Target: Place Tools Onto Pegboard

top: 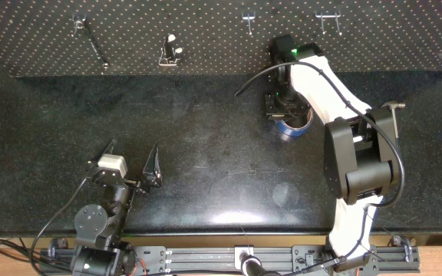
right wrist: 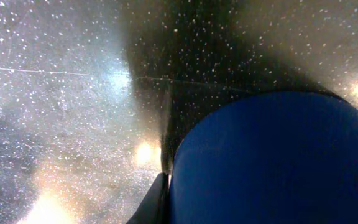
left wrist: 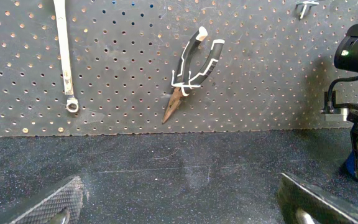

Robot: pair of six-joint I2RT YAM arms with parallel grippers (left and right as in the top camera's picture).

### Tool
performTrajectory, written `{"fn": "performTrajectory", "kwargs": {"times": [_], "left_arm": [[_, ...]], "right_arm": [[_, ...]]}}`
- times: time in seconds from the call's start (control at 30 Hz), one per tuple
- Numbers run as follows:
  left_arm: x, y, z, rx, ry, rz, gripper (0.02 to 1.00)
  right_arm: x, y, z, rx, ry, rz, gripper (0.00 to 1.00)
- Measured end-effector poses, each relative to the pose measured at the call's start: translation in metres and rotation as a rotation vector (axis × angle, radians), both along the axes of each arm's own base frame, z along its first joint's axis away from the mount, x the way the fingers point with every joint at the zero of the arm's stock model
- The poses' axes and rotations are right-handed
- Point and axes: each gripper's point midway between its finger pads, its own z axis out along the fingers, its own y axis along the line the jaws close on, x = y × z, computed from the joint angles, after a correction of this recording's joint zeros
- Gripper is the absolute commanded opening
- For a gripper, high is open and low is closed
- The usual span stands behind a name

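Roll of blue tape (top: 292, 131), or what looks like one, lies flat on the dark worktop (top: 206, 161), near the foot of the pegboard (top: 206, 38) and roughly below a bare double hook (top: 248, 21). It probably lies there because it has not been hung yet. The right pincer (top: 285, 115) is down on it from above, so close that the roll's blue wall (right wrist: 272, 162) crowds its own wrist view. I cannot tell whether it is pinching the roll or only resting over it. A straight-down approach suits a ring lying flat, since one side of the wall can be caught and the roll then carried up to the hook.

A second bare hook (top: 328, 21) sits to the left. A wrench (top: 90, 42) and a pair of pliers (top: 171, 52) already hang on the board's left half (those two look done). What may be a hammer (top: 394, 115) lies at the worktop's right side, partly behind the right arm.

The left pincer (top: 133, 149) is held low near its base, spread wide and empty, well apart from everything, presumably parked out of the right arm's way.
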Motion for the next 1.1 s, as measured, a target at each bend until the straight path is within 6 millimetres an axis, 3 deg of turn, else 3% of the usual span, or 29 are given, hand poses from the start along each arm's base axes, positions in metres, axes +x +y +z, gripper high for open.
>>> {"fn": "performTrajectory", "kwargs": {"times": [0.07,0.17,0.2,0.27,0.3,0.37,0.43,0.53,0.6,0.7,0.83,0.93,1.1], "left_arm": [[0.000,0.000,0.000,0.000,0.000,0.000,1.000],[0.000,0.000,0.000,0.000,0.000,0.000,1.000],[0.000,0.000,0.000,0.000,0.000,0.000,1.000],[0.000,0.000,0.000,0.000,0.000,0.000,1.000],[0.000,0.000,0.000,-0.001,-0.001,0.000,1.000],[0.000,0.000,0.000,-0.002,-0.001,0.001,1.000],[0.000,0.000,0.000,-0.002,-0.001,0.001,1.000],[0.000,0.000,0.000,-0.003,-0.001,0.002,1.000],[0.000,0.000,0.000,-0.002,-0.001,0.003,1.000],[0.000,0.001,0.000,-0.003,-0.001,0.003,1.000],[0.000,0.001,0.000,-0.002,-0.001,0.003,0.998],[0.000,0.001,0.000,-0.003,-0.001,0.003,1.000],[0.000,0.001,0.000,-0.002,-0.001,0.003,1.000]], "right_arm": [[0.000,0.001,0.000,-0.001,-0.001,-0.002,0.080],[0.022,0.016,0.014,0.048,-0.192,-0.020,0.073],[0.028,0.020,0.032,0.090,-0.333,-0.023,0.077],[0.035,0.026,0.087,0.198,-0.658,-0.050,0.075],[0.030,0.024,0.111,0.233,-0.791,-0.077,0.075],[-0.003,0.023,0.147,0.247,-0.919,-0.111,0.075],[-0.011,0.042,0.183,0.288,-0.991,-0.084,0.075],[-0.008,0.083,0.268,0.421,-1.130,-0.033,0.075],[-0.008,0.100,0.304,0.486,-1.183,-0.021,0.073],[-0.008,0.112,0.292,0.506,-1.120,-0.052,0.075],[0.016,0.119,0.262,0.500,-1.027,-0.182,0.075],[0.044,0.127,0.263,0.485,-1.025,-0.237,0.075],[0.067,0.136,0.266,0.479,-1.042,-0.261,0.077]]}}
